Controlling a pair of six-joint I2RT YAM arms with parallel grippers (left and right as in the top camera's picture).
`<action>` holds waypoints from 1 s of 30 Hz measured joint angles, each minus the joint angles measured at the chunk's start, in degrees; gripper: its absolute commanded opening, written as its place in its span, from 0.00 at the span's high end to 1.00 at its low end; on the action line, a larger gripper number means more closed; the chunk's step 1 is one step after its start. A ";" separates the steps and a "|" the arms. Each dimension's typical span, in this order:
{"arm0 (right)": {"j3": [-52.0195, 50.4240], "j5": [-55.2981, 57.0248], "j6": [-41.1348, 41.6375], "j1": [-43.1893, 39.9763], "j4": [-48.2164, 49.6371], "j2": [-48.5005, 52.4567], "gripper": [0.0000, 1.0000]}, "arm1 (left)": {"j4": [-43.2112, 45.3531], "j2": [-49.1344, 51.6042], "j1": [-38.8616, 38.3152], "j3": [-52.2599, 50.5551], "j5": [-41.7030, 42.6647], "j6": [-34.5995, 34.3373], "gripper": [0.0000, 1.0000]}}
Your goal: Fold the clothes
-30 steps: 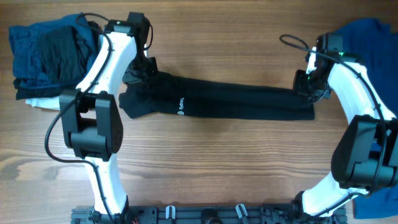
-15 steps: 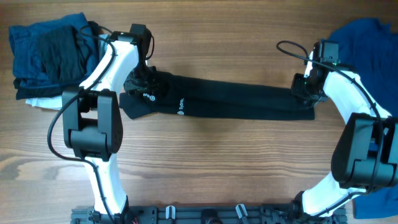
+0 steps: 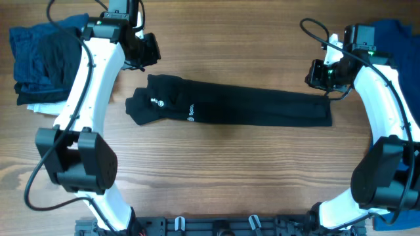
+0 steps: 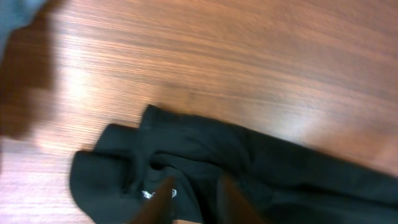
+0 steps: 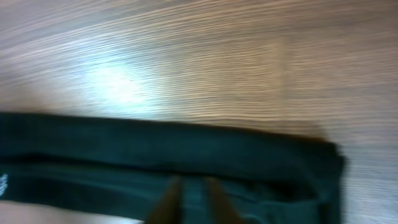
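Now we see the black T-shirt (image 3: 243,110), folded into a long strip, lying on the wooden table (image 3: 216,177) below and between both sets of jaws. Soft, light and limp, it likely wants pinching at its end corners. Our left gripper (image 4: 194,202) is barely parted and empty; our right gripper (image 5: 194,199) is closed and empty. A second ago both sat on the shirt's ends; they now hang clear.

The T-shirt (image 3: 249,108) is plain black with a small white logo (image 3: 191,113). The table (image 3: 230,170) is brown wood grain. The far-left pile (image 3: 46,59) shows navy, black and white; the far-right shirt (image 3: 401,39) is royal blue.
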 measured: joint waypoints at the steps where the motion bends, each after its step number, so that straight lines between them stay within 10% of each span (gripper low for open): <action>1: -0.20 -1.22 -0.13 0.24 0.22 0.00 0.96 | 0.07 0.74 -0.09 0.00 1.29 -0.11 0.96; 30: -26.45 -1.05 2.49 9.97 33.18 0.26 0.96 | 11.96 14.40 -15.08 -0.28 10.23 -0.35 0.95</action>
